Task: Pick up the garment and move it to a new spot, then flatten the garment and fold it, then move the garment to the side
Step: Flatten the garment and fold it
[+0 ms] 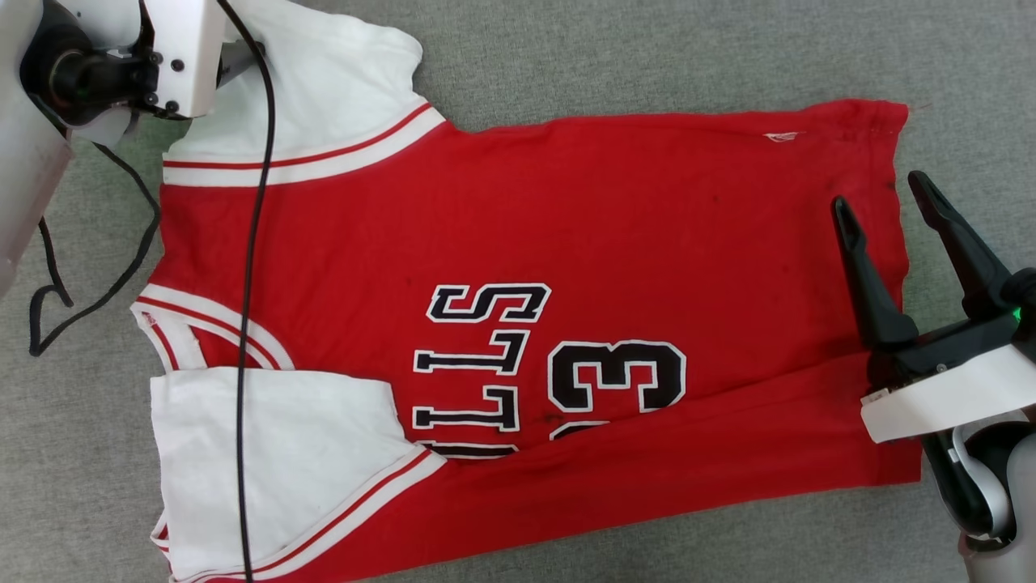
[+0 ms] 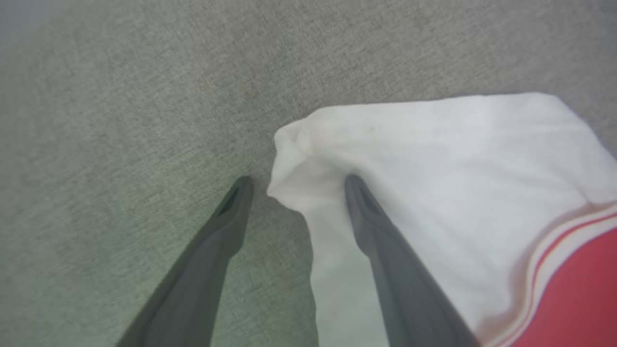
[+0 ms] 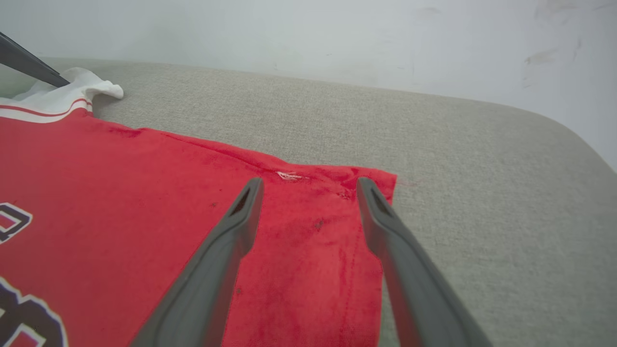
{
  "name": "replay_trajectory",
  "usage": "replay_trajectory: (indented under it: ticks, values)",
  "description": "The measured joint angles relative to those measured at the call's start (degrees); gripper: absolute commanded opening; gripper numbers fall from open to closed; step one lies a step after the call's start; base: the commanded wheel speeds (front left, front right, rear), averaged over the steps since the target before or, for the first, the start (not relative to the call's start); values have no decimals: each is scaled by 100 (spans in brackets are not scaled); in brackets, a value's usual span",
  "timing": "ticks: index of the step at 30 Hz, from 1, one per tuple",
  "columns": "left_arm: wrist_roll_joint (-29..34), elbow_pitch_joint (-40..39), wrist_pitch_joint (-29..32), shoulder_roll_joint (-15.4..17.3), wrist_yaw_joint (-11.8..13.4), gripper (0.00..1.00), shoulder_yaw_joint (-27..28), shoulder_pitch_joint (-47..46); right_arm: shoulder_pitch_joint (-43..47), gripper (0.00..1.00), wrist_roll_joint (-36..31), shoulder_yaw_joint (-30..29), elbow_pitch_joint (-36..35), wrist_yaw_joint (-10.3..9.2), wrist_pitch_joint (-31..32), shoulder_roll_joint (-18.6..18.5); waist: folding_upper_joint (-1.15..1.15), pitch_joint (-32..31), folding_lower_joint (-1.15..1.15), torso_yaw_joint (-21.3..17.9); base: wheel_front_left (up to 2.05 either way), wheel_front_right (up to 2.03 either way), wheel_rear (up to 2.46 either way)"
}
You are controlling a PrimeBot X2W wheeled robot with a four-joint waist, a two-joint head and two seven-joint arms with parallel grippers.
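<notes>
The shirt [image 1: 566, 227] lies spread on the grey top [image 1: 647, 57], collar left, hem right, near edge folded over the lettering. My left gripper [image 2: 298, 180] is spread wide astride the far sleeve [image 2: 434, 159] tip, one finger on white cloth, one on grey. My right gripper [image 3: 309, 182], fingers apart too, is at the far right hem corner. It's light, limp knit; I reckon it'll sag and wrinkle, so I'd pinch the seamed corners, both ends together.

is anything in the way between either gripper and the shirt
Nothing visible is. The right gripper, open, sits right over the garment at its red hem corner; the left gripper, open, straddles the tip of its white sleeve.
</notes>
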Motion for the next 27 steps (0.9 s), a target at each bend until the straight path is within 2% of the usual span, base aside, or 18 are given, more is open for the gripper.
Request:
replay_trajectory:
  ticks: [5, 6, 7, 13, 18, 23, 27]
  values:
    - [-118, 70, 41, -10, -24, 100, -31, 10, -50, 100, 32, -14, 29, 0, -30, -5, 0, 54, -1, -5, 0, 0, 0]
    - [-152, 69, 38, -10, -24, 31, -35, 24, -51, 100, 34, -33, 37, 0, -33, -4, 0, 48, -1, -3, 0, 0, 0]
    - [-164, 71, 25, -10, -24, 0, -38, 40, -55, 100, 40, -43, 43, 0, -33, -4, 0, 39, -1, -3, 0, 0, 0]
    - [-101, -41, -346, -58, -42, 0, -170, 140, -205, 100, 53, -134, 40, 0, 19, -35, 0, -61, -1, 37, 0, 0, 0]
    - [-41, -393, -769, -60, -47, 0, -339, 223, -475, 100, 151, -325, 38, 0, 249, -257, 0, -277, 0, 146, 0, 0, 0]
    - [30, -878, -1134, 3, -48, 0, -554, 280, -1015, 100, 355, -444, 73, 0, 679, -745, 0, -524, -1, 322, 0, 0, 0]
    - [55, -1217, -1401, 71, -48, 0, -668, 361, -1431, 100, 628, -278, 312, 0, 1415, -1292, 0, -688, -1, 492, 0, 0, 0]
